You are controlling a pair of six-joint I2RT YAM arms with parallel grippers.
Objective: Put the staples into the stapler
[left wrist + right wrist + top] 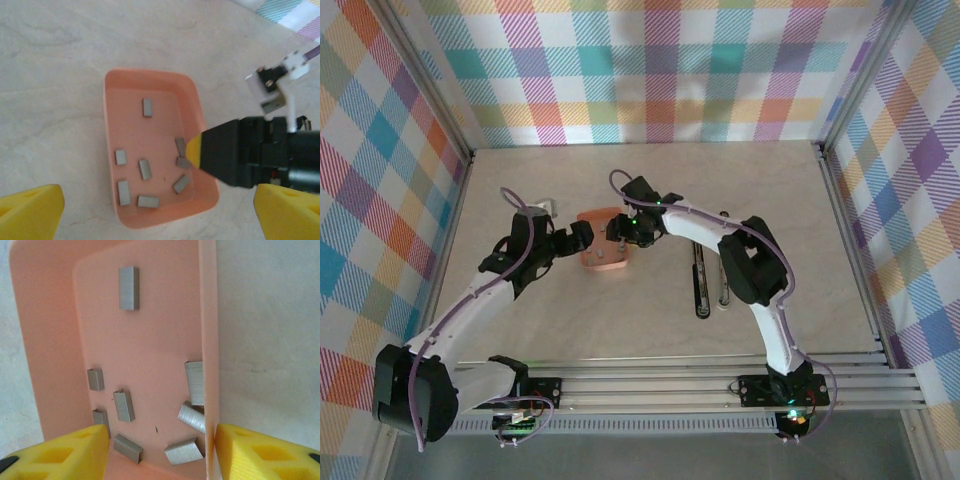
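Barely begun, no strip lifted. Right gripper (160, 450) half-spread and empty, with several staples (128, 287) loose in the tray (45, 315) between its tips. Left gripper (159, 210) spread wide and empty, flanking the tray. Left to do: pinch one strip, carry to the stapler (703, 285), well apart from both jaws.

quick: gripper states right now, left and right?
Left gripper: open, holding nothing.
Right gripper: open, one finger inside the tray, the other outside its wall; nothing gripped.
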